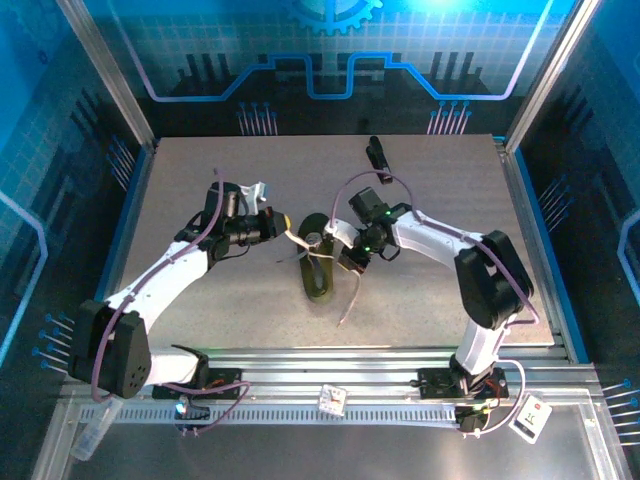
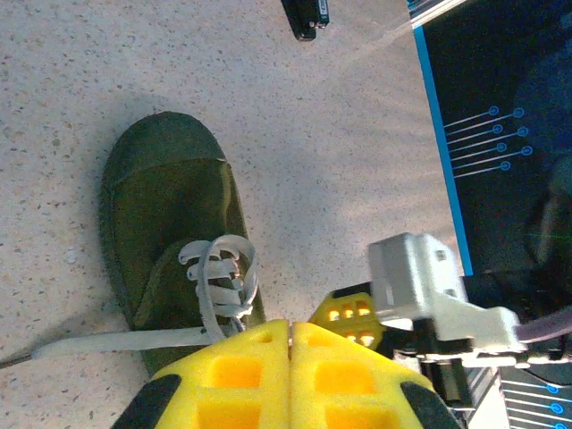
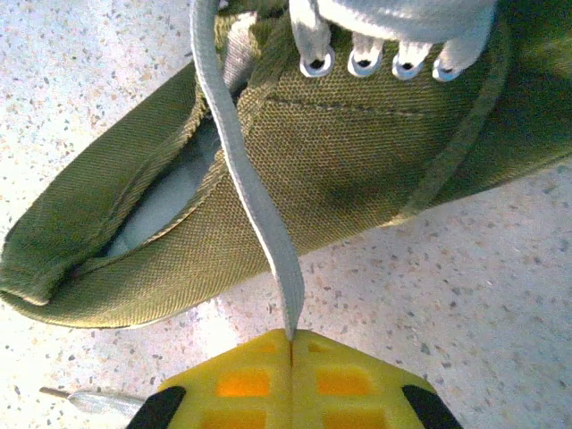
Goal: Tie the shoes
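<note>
**Right gripper and left gripper clenched**

The right pinches a lace of the olive shoe, lying centrally on the speckled grey tabletop; the left seemingly holds the second lace. Blue panels wall the cell.

Shoe woven matt canvas; laces flat cloth; table speckled, matt.
</note>
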